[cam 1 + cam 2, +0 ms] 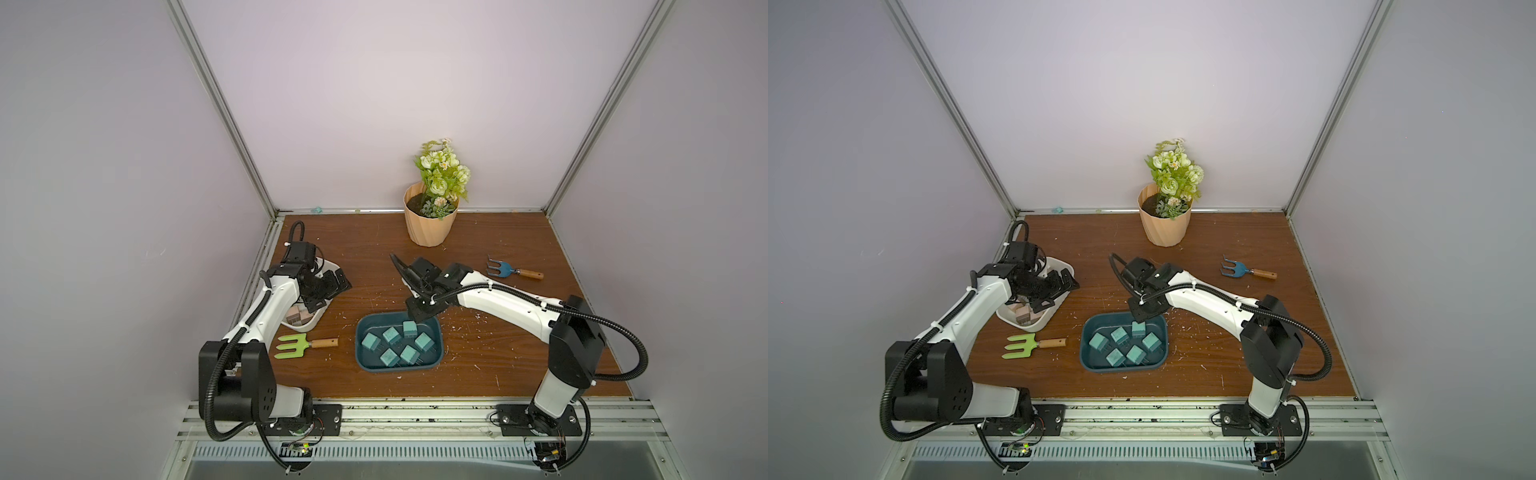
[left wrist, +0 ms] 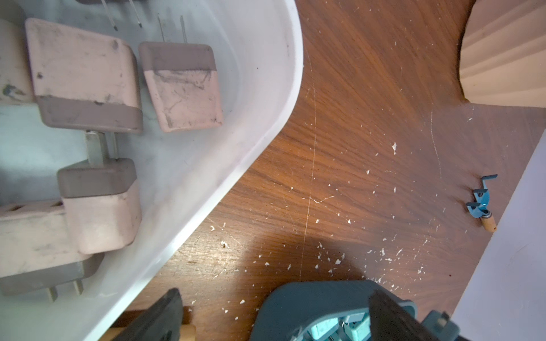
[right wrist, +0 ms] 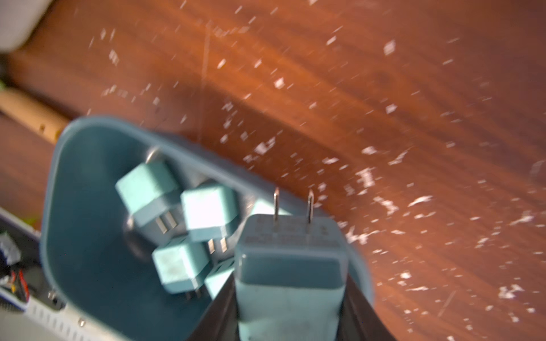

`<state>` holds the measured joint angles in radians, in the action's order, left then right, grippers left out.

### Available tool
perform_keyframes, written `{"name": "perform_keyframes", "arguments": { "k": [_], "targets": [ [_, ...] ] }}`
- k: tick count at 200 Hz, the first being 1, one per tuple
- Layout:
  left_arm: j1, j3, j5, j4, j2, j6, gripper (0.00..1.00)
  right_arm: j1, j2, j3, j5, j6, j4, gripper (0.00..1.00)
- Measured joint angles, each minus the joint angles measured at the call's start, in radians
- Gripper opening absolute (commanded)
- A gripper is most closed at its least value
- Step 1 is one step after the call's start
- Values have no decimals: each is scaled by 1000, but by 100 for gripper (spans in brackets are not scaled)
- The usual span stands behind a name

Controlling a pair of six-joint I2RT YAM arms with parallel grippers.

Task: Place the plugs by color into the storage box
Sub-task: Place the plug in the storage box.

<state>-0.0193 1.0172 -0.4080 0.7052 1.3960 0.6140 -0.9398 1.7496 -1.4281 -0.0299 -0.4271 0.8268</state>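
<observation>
Teal plug (image 3: 291, 265) (prongs outward) is pinched by the right claw (image 1: 413, 320); left claw (image 2: 276, 320) gapes wide.

Boxed in by plain pale-lilac walls (image 1: 374, 83) on three sides, corners trimmed with aluminium posts (image 1: 225, 112). Brown wood-grain bench (image 1: 498, 365) underneath, scratched, flecked with white chips. Slotted aluminium rail (image 1: 415, 419) along front edge. Soft even light.

Left end effector (image 1: 334, 286) wide, right (image 1: 417, 316) clamped.
</observation>
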Motion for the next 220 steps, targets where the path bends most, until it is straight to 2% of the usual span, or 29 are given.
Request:
{"name": "perform_keyframes", "arguments": {
  "k": [41,102,145,220],
  "targets": [
    [0,0,0,-1,1,0,99,-111,44,-10,-6,-2,-2,34],
    [0,-16,-32,-14,-14,8,99,-227,216,-100,-53,3,-40,33],
    [0,-31,-35,-21,-23,6,99,-264,302,-190,-85,34,-50,33],
    [0,-54,-35,-21,-32,3,99,-275,327,-216,-135,83,-55,38]
  ]
}}
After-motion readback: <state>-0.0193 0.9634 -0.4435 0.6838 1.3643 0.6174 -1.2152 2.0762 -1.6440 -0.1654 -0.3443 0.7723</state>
